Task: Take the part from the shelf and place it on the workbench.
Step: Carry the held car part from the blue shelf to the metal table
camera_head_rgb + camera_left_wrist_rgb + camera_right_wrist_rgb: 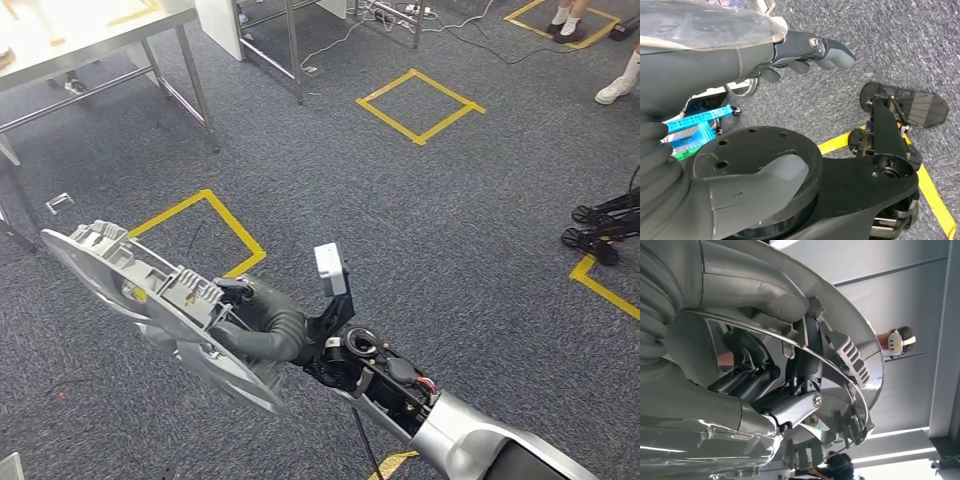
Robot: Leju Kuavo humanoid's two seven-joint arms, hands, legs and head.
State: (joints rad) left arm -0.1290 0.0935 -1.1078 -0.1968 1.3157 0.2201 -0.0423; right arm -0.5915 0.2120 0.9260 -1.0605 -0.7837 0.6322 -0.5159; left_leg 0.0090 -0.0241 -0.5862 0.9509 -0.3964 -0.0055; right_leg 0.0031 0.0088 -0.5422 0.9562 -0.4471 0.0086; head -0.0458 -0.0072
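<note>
No text, label, brand or number can be read in any view. The only signs are yellow tape squares marked on the grey carpet, one far right of centre and one near left behind the part. The white box at the wrist carries no legible print.

The right arm reaches forward and to the left, its right hand wrapped around the grey part with fingers curled over it. The left hand hangs low, fingers loosely bent and holding nothing.
</note>
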